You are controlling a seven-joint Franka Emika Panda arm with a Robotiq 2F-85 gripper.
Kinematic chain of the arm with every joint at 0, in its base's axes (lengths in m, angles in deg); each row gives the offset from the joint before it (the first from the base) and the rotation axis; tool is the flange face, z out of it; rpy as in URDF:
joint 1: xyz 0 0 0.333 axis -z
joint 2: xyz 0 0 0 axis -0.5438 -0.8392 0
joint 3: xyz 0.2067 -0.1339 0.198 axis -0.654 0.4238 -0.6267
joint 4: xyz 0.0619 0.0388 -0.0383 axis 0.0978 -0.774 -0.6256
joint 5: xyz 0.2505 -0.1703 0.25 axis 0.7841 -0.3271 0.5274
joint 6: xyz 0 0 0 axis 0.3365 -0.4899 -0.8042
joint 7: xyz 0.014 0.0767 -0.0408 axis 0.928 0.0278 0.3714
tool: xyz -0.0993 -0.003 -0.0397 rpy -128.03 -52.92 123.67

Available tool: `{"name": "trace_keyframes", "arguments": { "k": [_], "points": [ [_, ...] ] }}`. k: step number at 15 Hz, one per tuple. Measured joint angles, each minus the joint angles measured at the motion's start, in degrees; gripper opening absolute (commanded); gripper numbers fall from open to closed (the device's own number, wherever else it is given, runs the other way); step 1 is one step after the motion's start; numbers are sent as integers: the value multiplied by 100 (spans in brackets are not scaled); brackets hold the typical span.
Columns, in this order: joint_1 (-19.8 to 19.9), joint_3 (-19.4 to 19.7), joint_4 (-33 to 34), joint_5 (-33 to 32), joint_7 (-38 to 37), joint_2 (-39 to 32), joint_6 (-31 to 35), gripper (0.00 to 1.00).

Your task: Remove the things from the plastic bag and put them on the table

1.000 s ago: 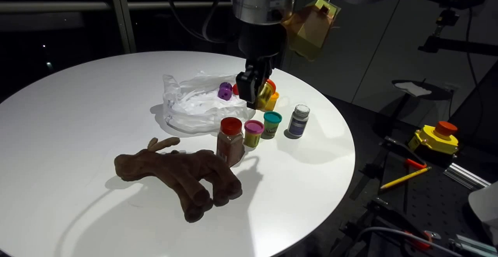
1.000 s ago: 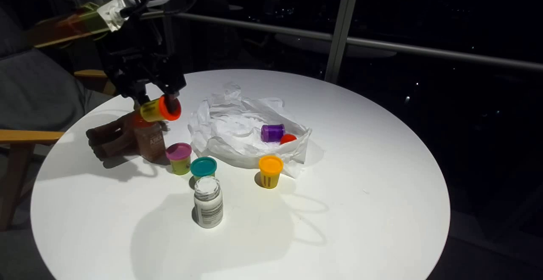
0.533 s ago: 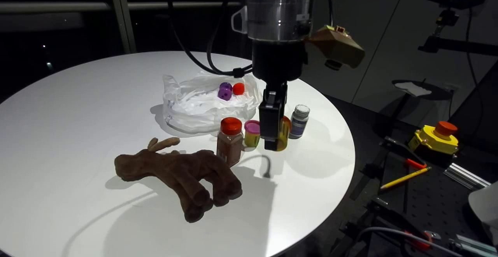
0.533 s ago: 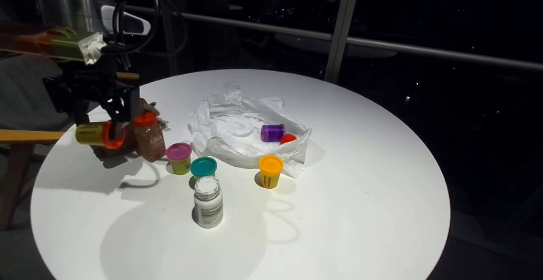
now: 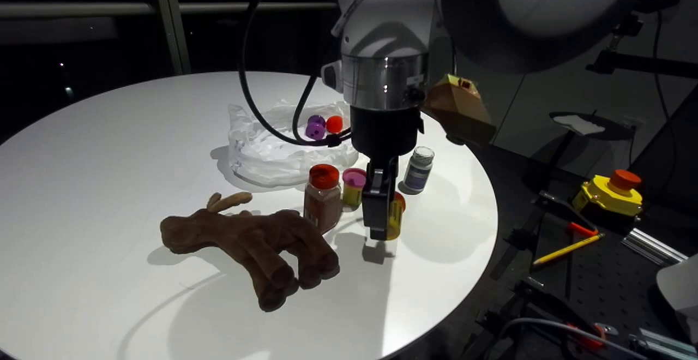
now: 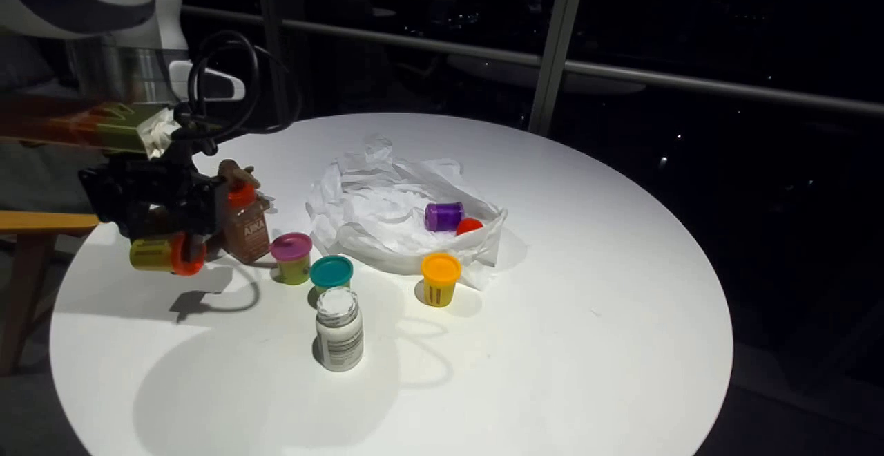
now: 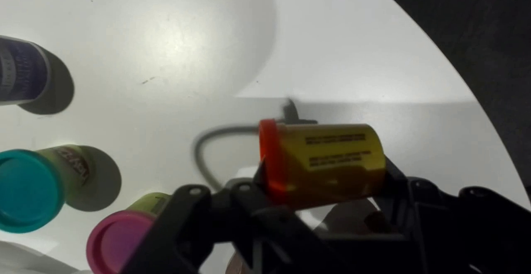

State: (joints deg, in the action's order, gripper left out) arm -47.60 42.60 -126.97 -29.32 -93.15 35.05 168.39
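Note:
My gripper (image 5: 380, 229) is shut on a yellow jar with a red lid (image 7: 332, 153). The jar lies sideways between the fingertips, a little above the white table (image 6: 552, 359). The whitish plastic bag (image 6: 369, 255) lies crumpled and open, with a purple jar (image 6: 444, 216) and a red-topped thing (image 6: 469, 226) in it. The brown plush animal (image 5: 245, 237) lies on the table. Also standing there are a red-lidded brown jar (image 5: 323, 204), a pink-lidded jar (image 6: 292, 259), a teal-lidded jar (image 6: 331, 273), a white bottle (image 6: 340, 338) and a yellow jar (image 6: 440, 280).
The table's rounded edge (image 7: 456, 74) shows to the right in the wrist view. The red-lidded brown jar and pink-lidded jar stand close beside my gripper in an exterior view. Cables (image 6: 255, 83) loop from the arm. A wooden chair arm (image 6: 48, 221) stands beyond the table edge.
My gripper has carried the yellow jar away from the bag, past the standing jars, then lowered it toward the table. The other objects have stayed in place.

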Motion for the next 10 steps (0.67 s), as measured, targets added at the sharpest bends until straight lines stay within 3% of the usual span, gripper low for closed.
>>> {"name": "trace_keyframes", "arguments": {
  "k": [3,4,6,8,10],
  "points": [
    [-129,101,25,-441,-340,-302,347,27],
    [-178,146,26,-563,-423,-365,431,32],
    [-274,245,26,-775,-561,-411,575,79],
    [-375,369,25,-1013,-728,-396,688,83],
    [-482,517,24,-1286,-960,-359,812,96]
  ]
}}
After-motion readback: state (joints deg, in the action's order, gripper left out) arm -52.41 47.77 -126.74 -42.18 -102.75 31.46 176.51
